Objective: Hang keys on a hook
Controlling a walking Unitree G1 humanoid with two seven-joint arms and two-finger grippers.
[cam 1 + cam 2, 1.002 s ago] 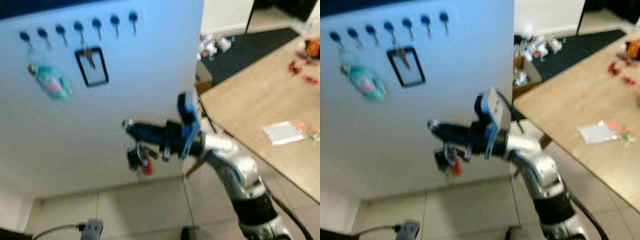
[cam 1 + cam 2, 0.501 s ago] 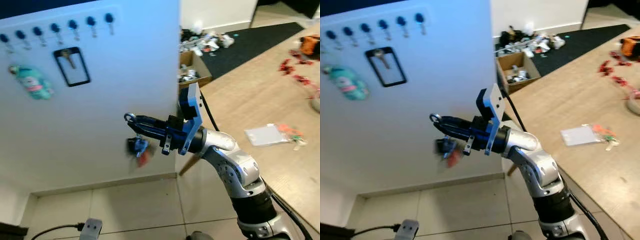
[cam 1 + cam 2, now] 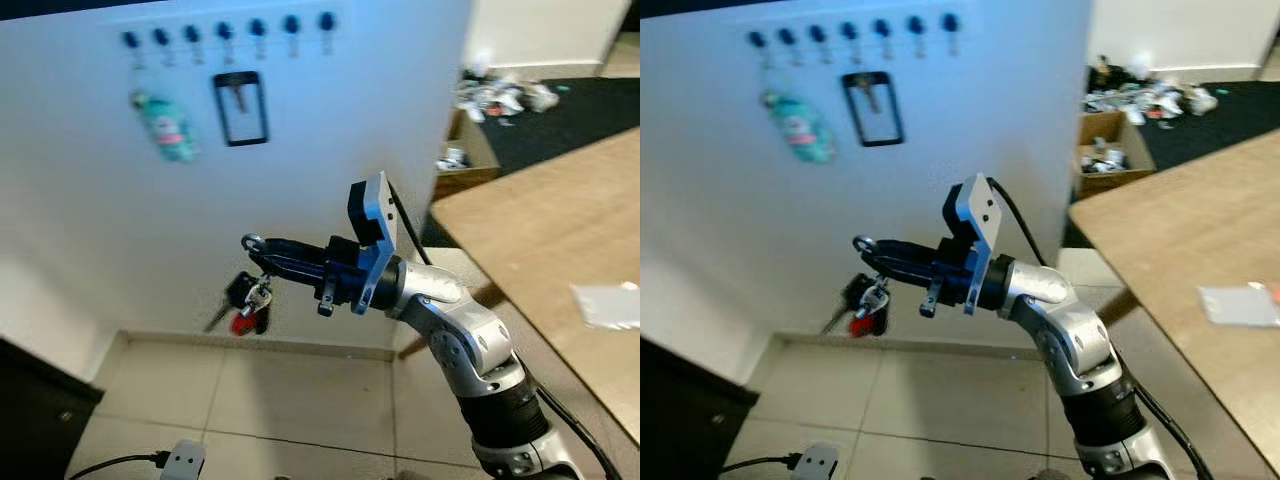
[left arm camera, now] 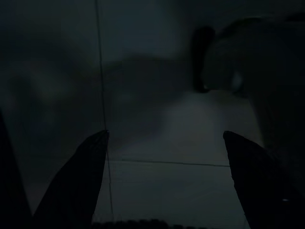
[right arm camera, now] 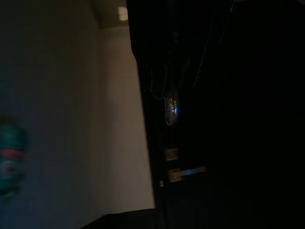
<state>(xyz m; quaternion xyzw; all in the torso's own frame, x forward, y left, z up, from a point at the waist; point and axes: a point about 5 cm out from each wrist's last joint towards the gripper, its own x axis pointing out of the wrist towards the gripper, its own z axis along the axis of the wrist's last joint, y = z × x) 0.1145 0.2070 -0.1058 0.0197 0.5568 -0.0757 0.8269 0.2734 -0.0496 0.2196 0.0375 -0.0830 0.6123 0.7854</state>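
Right jaws [image 3: 262, 252] pinch keys [image 3: 246, 301] at centre | hooks [image 3: 225, 32] now nearer top centre after camera shift | left jaws [image 4: 162, 157] apart, surroundings dark

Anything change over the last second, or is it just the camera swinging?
Mostly the camera: the whole picture has slid, so the hook rail now sits nearer centre. The right gripper keeps its grip on the key ring, with the keys hanging below, swinging slightly, still well under the hooks. The teal keychain and black frame tag hang where they were.
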